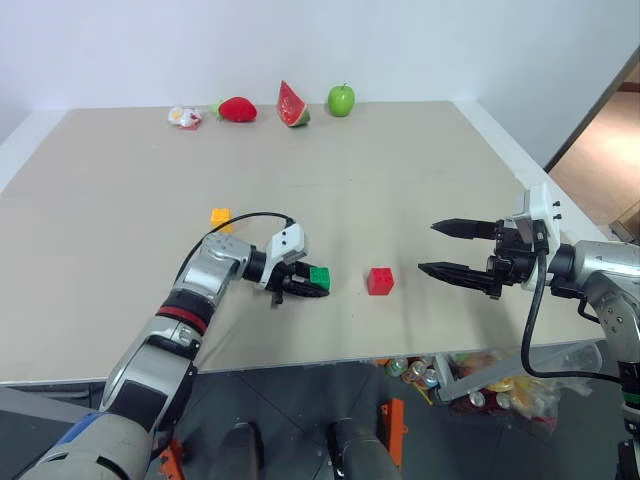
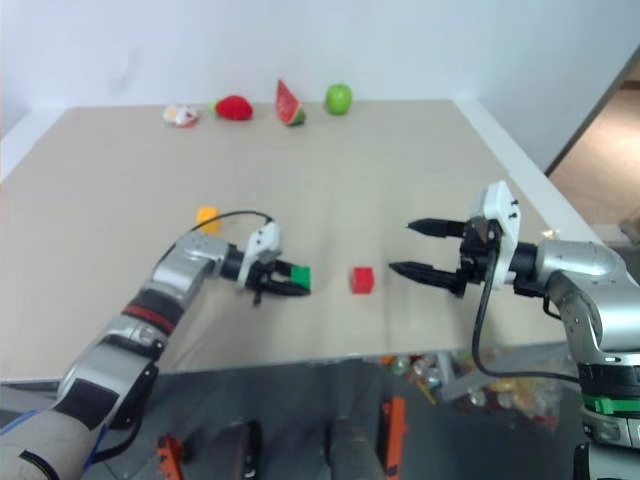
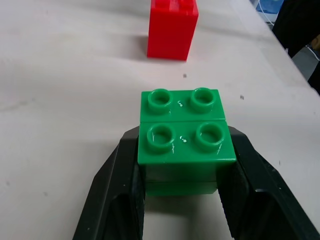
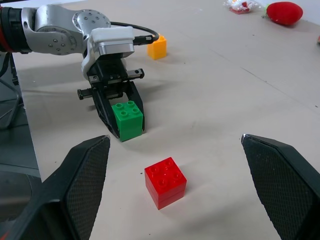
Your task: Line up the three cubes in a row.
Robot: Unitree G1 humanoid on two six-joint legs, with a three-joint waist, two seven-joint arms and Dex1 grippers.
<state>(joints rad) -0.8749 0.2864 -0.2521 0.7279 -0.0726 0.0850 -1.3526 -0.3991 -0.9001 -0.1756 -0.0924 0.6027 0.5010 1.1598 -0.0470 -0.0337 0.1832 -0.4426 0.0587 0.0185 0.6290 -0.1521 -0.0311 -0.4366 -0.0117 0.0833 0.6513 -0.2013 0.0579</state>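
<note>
Green cube (image 3: 186, 137) sat between the two black fingers (image 3: 112, 195) of the left tool (image 1: 303, 284), near the front edge of the beige surface (image 1: 120, 200). Fingers flanked its lower sides; whether they pressed it or had just let go could not be told. Studded top faced up, four round studs in a square; the block stood upright on the surface, no clear long axis, glossy hard plastic.

Red cube (image 1: 380, 281) stood just to the right of green, apart from it, studs up, same build, a seam round its middle. Yellow cube (image 1: 221, 217) lay farther back and to the left, behind the left arm, well apart from the other two.

Right tool (image 1: 455, 250) hung to the right of red, fingers spread wide, grasping nothing, pointed toward the cubes.

Along the far edge: strawberry (image 1: 238, 109), watermelon slice (image 1: 292, 104), green apple (image 1: 341, 99), and a small pale item (image 1: 184, 117) too small to identify.
</note>
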